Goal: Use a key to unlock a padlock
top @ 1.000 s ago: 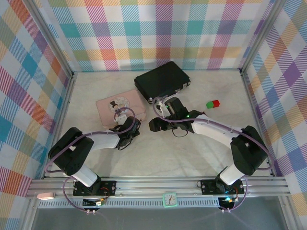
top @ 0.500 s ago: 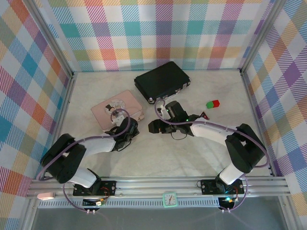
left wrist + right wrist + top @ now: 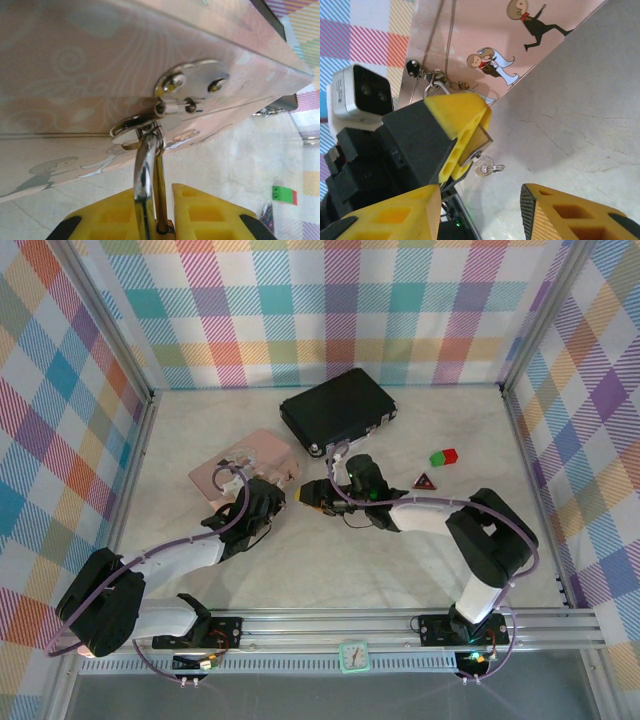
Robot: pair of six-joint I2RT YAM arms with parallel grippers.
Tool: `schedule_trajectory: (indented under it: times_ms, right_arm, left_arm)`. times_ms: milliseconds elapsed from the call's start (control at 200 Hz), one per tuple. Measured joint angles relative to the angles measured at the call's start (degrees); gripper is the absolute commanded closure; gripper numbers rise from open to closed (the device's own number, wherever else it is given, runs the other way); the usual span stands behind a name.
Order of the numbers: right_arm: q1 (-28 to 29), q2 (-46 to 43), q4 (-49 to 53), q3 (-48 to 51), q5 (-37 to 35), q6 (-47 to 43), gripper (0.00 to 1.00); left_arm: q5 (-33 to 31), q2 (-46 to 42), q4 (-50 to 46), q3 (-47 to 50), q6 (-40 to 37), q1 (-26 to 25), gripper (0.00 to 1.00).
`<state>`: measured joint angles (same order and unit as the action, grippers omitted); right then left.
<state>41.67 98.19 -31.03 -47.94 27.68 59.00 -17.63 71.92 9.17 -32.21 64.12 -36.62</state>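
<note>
Left end effector (image 3: 152, 222) clamps the padlock (image 3: 479, 142); right end effector (image 3: 480, 197) gapes, empty.
The key (image 3: 488, 168) looks tiny, stiff and slippery: best pinched flat across its head.

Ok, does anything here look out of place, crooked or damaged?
Nothing looks spilled or damaged. The pink box sits skewed on the table, and the padlock sticks straight out from its hasp rather than hanging, because the left gripper is clamped on its body.
</note>
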Motion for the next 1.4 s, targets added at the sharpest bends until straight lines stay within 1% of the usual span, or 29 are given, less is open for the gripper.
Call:
schedule_trajectory:
  times_ms: [120,270,425,625,700,890,1135,1310,1400]
  right_arm:
    - [0.7,3.0,-5.9,1.5,-1.0,5.3,0.54]
    - [2.0,5.6,-12.0,3.2,-2.6,9.6,0.54]
    - [3.4,8.7,-17.8,3.1,-2.7,12.7,0.59]
    - [4.6,10.8,-22.0,2.7,-3.0,15.5,0.63]
    - [4.8,11.0,-23.4,2.7,-3.0,16.2,0.66]
    - [4.8,11.9,-26.4,2.5,-3.5,17.9,0.78]
    - [4.8,12.7,-27.5,2.4,-4.1,19.4,0.83]
    - [4.7,13.6,-28.5,2.2,-3.8,21.8,1.00]
    - [4.7,13.6,-28.6,2.0,-3.7,23.6,1.00]
  left_arm:
    - [0.0,0.0,3.0,1.5,1.9,0.0,1.00]
    - [0.0,0.0,6.4,3.9,4.1,0.0,1.00]
    - [0.0,0.0,8.5,5.0,6.1,0.0,1.00]
    - [0.0,0.1,11.3,5.4,7.8,0.0,1.00]
    - [0.0,0.5,12.2,5.5,8.3,0.0,1.00]
    - [0.2,0.9,13.6,5.8,9.0,0.0,1.00]
    - [0.2,0.9,14.9,6.7,9.4,0.0,1.00]
    - [-0.2,0.2,16.4,8.2,9.8,0.2,1.00]
    - [-0.5,0.2,18.5,9.0,9.8,0.3,1.00]
